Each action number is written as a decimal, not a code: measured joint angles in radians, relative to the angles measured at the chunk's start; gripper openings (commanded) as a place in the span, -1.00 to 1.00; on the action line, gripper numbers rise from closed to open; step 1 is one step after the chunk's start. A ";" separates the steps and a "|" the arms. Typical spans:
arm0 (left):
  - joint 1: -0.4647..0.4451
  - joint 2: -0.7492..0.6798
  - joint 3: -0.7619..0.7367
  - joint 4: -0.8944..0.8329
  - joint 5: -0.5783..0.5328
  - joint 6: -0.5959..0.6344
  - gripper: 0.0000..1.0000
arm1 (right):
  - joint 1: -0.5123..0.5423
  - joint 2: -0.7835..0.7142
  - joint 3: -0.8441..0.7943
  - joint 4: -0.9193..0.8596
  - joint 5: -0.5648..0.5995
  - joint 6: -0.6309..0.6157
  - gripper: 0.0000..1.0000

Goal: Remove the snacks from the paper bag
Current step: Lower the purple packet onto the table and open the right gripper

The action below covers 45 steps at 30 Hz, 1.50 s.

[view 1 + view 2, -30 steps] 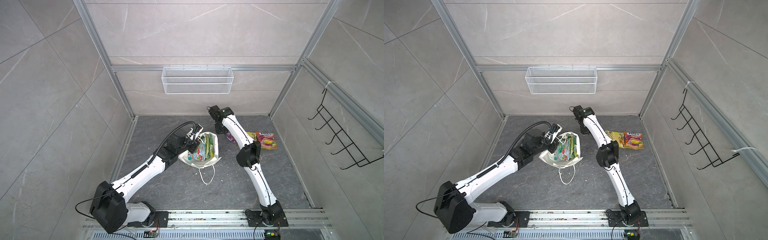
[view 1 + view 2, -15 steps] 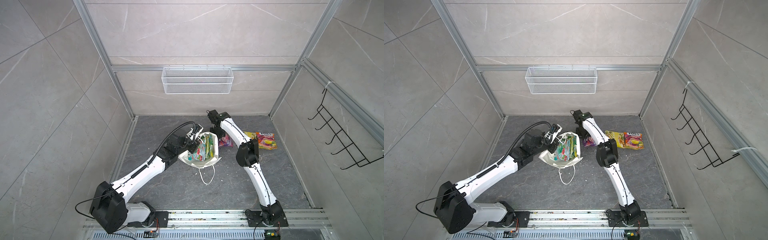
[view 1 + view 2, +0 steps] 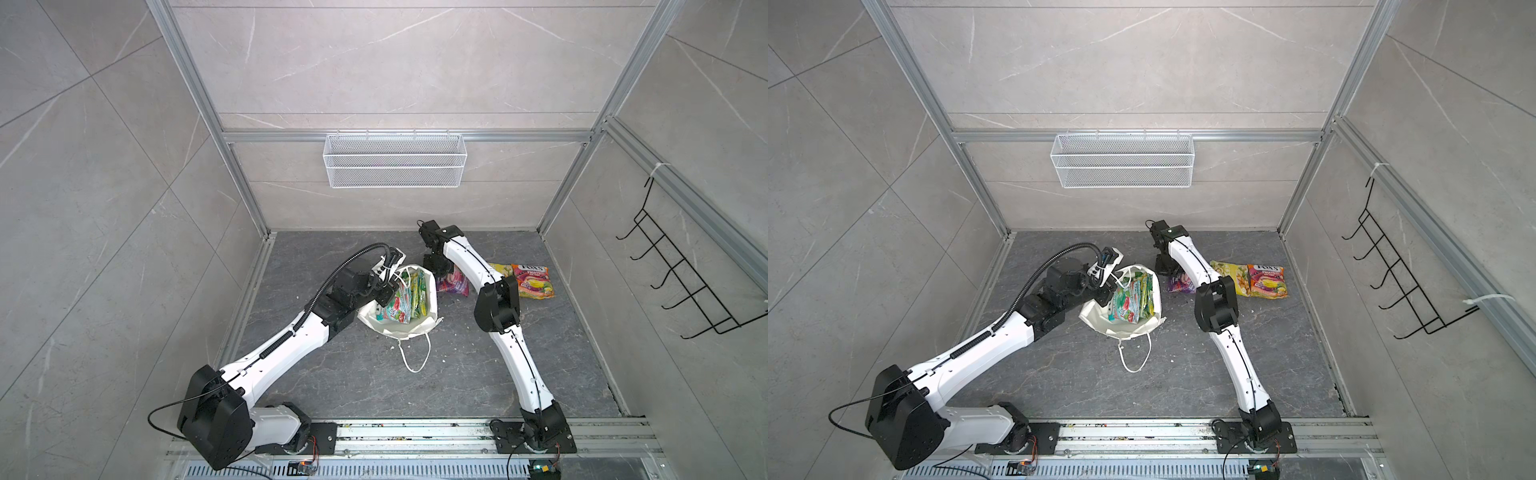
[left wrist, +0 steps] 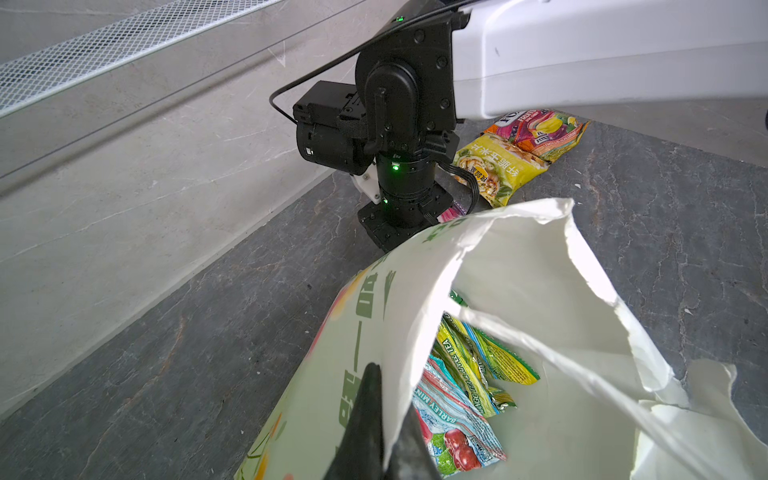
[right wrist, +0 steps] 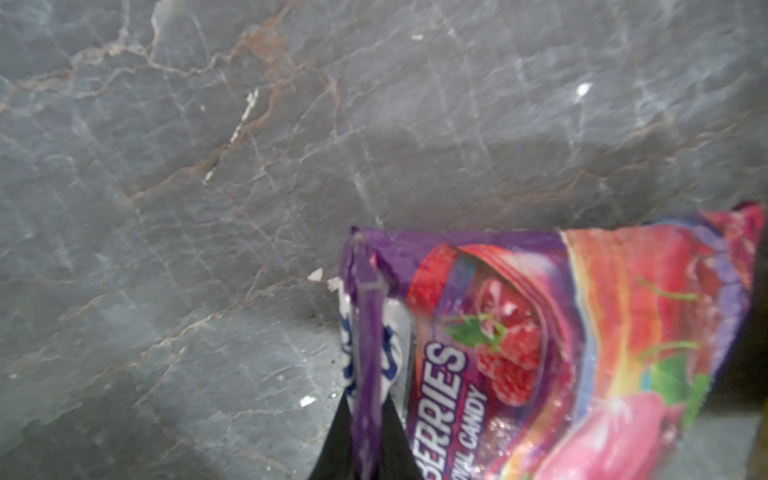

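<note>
Left claw: closed on the rim of the paper bag, one finger outside on the green lettering and one inside against the plain white wall. The bag sits on the dark stone table, left of centre in both top views, with its mouth open upward and one cord handle trailing loose toward the rail.

Inside the bag:
- teal-red packet, printed with cherries, nearest the left claw
- green-yellow packets standing on edge behind it, packed close; I cannot count them apart

Right claw: pinched shut on the sealed edge of the purple packet, which reads "BERRIES". In a top view this packet is outside the bag, just beside its right wall and partly under the right arm. Whether it touches the table I cannot tell.

Already out, flat on the table further right:
- yellow-green packet
- red-pink packet, marked FOX'S, its edge overlapping the yellow-green one

A white mesh basket hangs on the back wall and a black hook rack on the right wall.
</note>
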 measured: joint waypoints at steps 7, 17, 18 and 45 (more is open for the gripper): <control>0.000 0.000 0.000 0.000 0.000 0.000 -1.00 | 0.000 0.000 0.000 -0.026 0.057 -0.071 -0.78; 0.000 0.000 0.000 0.001 0.000 0.000 -1.00 | -0.002 -0.006 -0.030 -0.029 0.067 -0.129 -0.73; 0.000 0.000 0.000 0.001 0.000 0.000 -1.00 | -0.002 -0.010 -0.036 -0.028 0.067 -0.133 -0.71; 0.000 -0.010 0.000 -0.003 0.001 0.000 -1.00 | -0.002 -0.283 -0.216 0.035 -0.055 -0.127 -0.53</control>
